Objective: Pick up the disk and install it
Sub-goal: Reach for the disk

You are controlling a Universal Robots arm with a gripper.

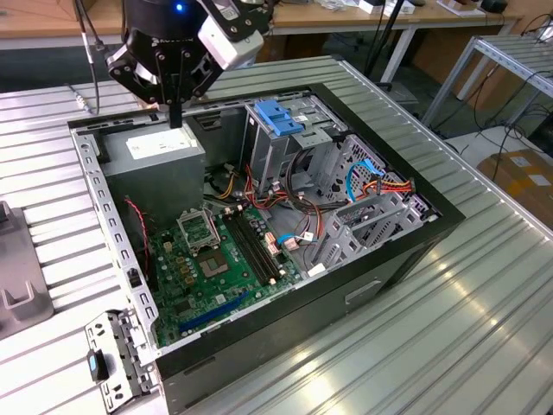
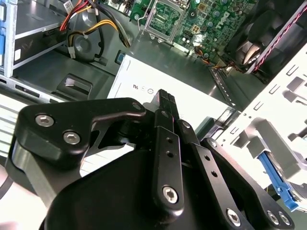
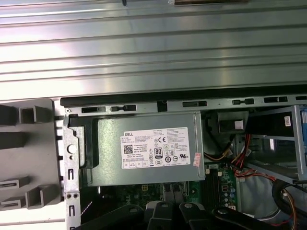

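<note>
The gripper (image 1: 175, 117) hangs over the power supply (image 1: 164, 147) in the open case (image 1: 259, 333), fingers (image 2: 165, 103) clenched on nothing, so nothing is picked up yet. The disk (image 2: 280, 187) appears propped in a grey holder (image 2: 259, 136) outside the rear wall (image 2: 221, 84), probably for easy grasping. One blue rail shows, and the disk's long axis seemingly runs away from that wall; which way it faces is unclear.

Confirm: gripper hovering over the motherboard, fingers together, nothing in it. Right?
Not the motherboard. In the exterior view the gripper hangs over the grey metal box with the white label in the corner of the open case; the motherboard lies beside that box. Fingers together and nothing held: that part is right.
</note>
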